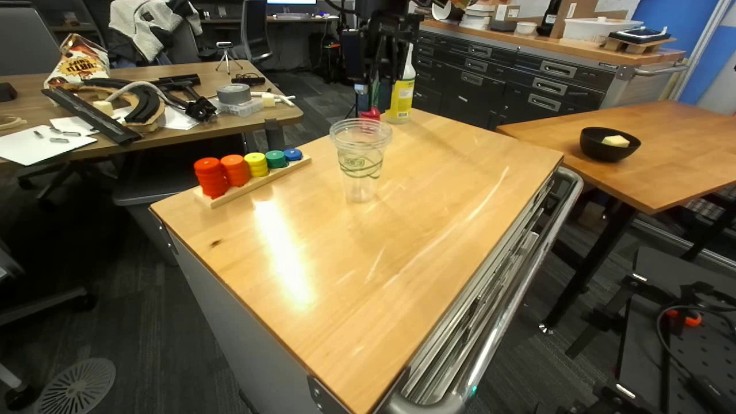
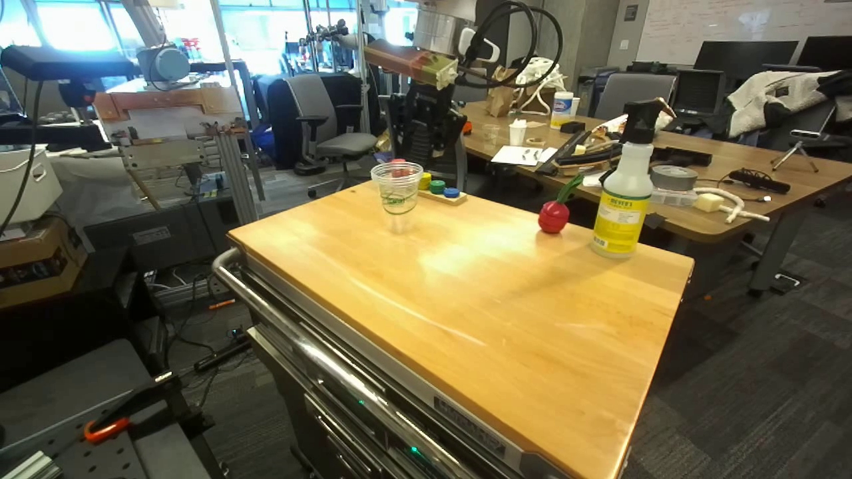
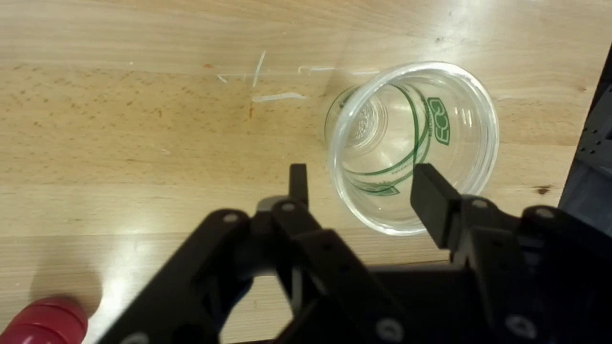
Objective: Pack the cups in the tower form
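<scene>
The clear cups stand upright on the wooden cart top in both exterior views (image 1: 360, 164) (image 2: 397, 196). They form one nested stack with several close rim lines; how many cups it holds I cannot tell. In the wrist view the cups (image 3: 413, 148) show from above, with a wide open mouth and green print. My gripper (image 3: 361, 191) is open, with nothing between its fingers. In the wrist view its right finger overlaps the near part of the cup rim. In both exterior views the gripper (image 1: 376, 72) (image 2: 432, 140) hangs above the cart top, apart from the cups.
A row of coloured rings on a wooden base (image 1: 247, 179) lies near the cups. A red radish toy (image 2: 554, 217) and a yellow-labelled spray bottle (image 2: 622, 206) stand along the cart's edge. The toy also shows in the wrist view (image 3: 48, 322). A metal handle (image 2: 313, 346) runs along the cart.
</scene>
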Available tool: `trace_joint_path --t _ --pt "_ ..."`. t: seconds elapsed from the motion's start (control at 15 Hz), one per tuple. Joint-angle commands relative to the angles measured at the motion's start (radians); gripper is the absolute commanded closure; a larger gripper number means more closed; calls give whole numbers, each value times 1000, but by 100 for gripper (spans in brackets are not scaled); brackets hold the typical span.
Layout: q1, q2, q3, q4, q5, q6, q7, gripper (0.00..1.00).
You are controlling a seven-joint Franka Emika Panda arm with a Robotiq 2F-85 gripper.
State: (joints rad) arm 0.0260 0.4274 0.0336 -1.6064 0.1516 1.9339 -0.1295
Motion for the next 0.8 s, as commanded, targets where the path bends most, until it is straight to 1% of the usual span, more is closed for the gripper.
trace_joint_path --t 0.0,0.07,0.13,0.33,0.53,0.67,0.73 --pt "-13 -57 6 -29 -15 7 -18 10" --pt "-10 -70 -2 -33 -31 2 -3 4" --pt "-10 -90 -12 -42 -47 14 24 0" --pt "-22 -154 -51 -65 -86 17 121 0" --pt "-38 -237 -96 -123 -130 54 219 0" --pt "-54 -287 -118 -161 -146 55 279 0" --pt "-55 -207 -99 -80 -124 16 216 0"
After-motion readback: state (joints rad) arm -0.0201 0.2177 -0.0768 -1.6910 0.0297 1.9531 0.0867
